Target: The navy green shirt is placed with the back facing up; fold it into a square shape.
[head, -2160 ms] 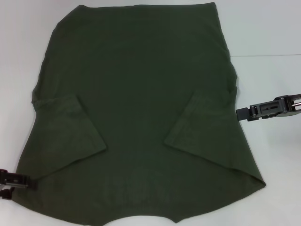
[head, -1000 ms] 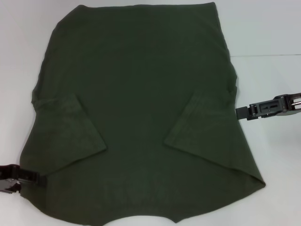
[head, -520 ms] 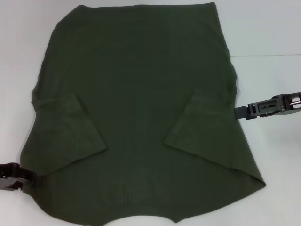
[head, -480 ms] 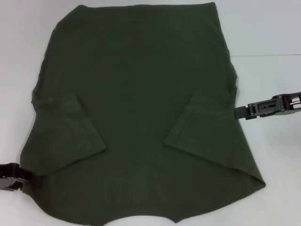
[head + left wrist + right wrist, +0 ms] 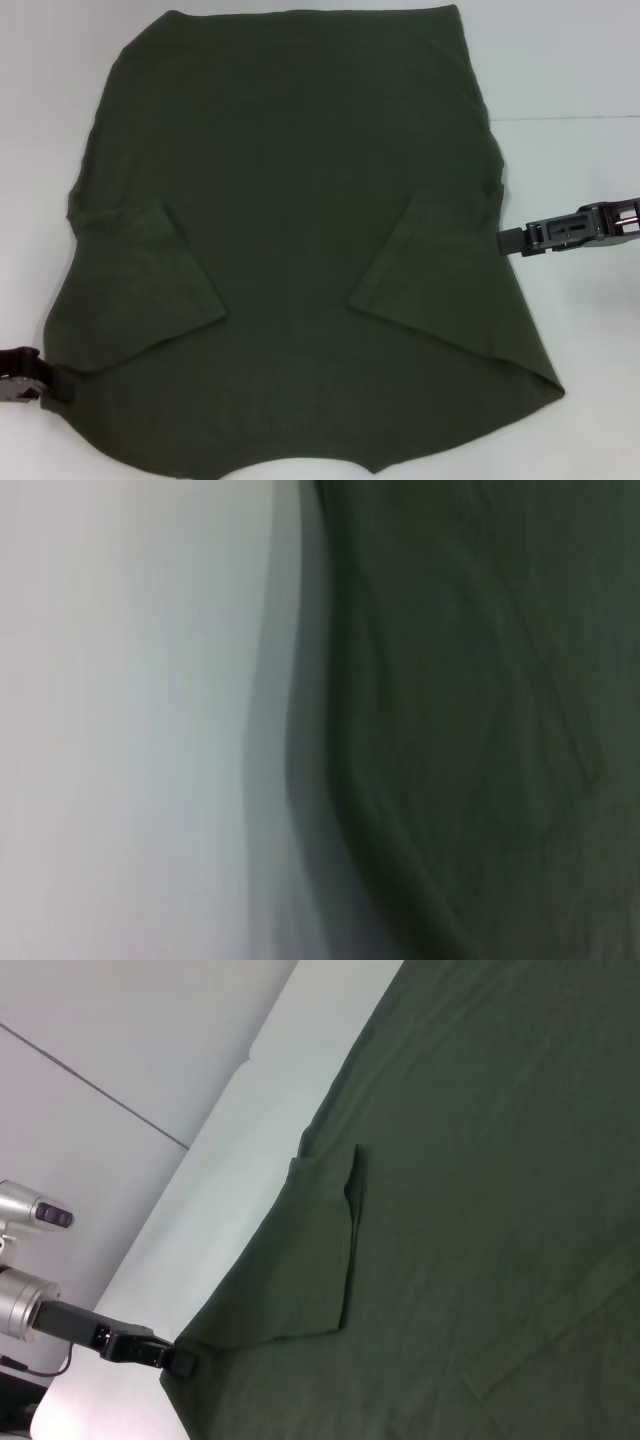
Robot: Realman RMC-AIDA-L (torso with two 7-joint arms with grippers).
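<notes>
The navy green shirt (image 5: 290, 230) lies spread flat on the white table (image 5: 570, 70), plain side up, with both short sleeves folded inward over the body. My left gripper (image 5: 55, 382) sits low at the shirt's near left corner, touching the cloth edge. The right wrist view shows that left gripper (image 5: 170, 1358) at the same corner of the shirt (image 5: 480, 1210). My right gripper (image 5: 512, 241) points at the shirt's right edge, level with the folded right sleeve. The left wrist view shows only the shirt's edge (image 5: 480, 720) on the table.
Bare white table (image 5: 580, 180) surrounds the shirt on the left, right and far sides. A thin seam line (image 5: 560, 118) crosses the table at the right. The shirt's near edge reaches the bottom of the head view.
The left gripper pushed in toward the shirt corner, then began to close. The right gripper has barely moved. The shirt lies as before except for its near left corner, which has been pushed inward.
</notes>
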